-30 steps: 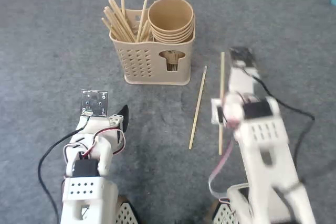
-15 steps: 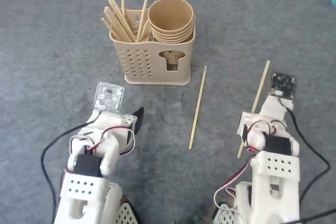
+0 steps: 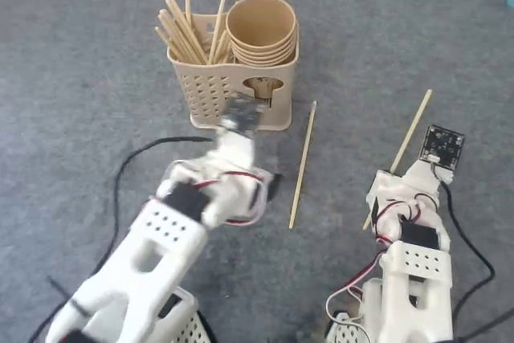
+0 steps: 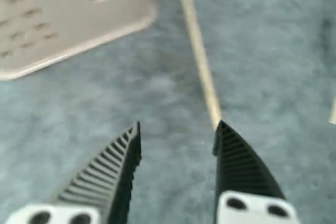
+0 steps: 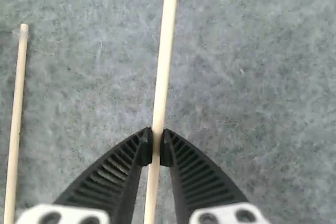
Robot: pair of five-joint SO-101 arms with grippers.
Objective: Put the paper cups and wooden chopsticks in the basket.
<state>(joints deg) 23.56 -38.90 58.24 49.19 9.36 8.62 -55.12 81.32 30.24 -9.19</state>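
Toward the far edge of the table [image 3: 72,110], the basket [image 3: 233,98] already holds the stacked paper cups [image 3: 261,26] in one compartment and a bundle of wooden chopsticks [image 3: 189,30] in the other, so cups look done. Two sticks are outside it. One loose chopstick [image 3: 303,162] lies flat on the table just beside the basket, on its right-edge side. The left hand [image 4: 178,129] is spread above the table near the stick, not touching it, no grip yet. The right hand [image 5: 156,132] pinches the second chopstick [image 5: 164,51] off toward the right edge, well apart from the basket. My read: nearly finished, with both last sticks left to drop in.
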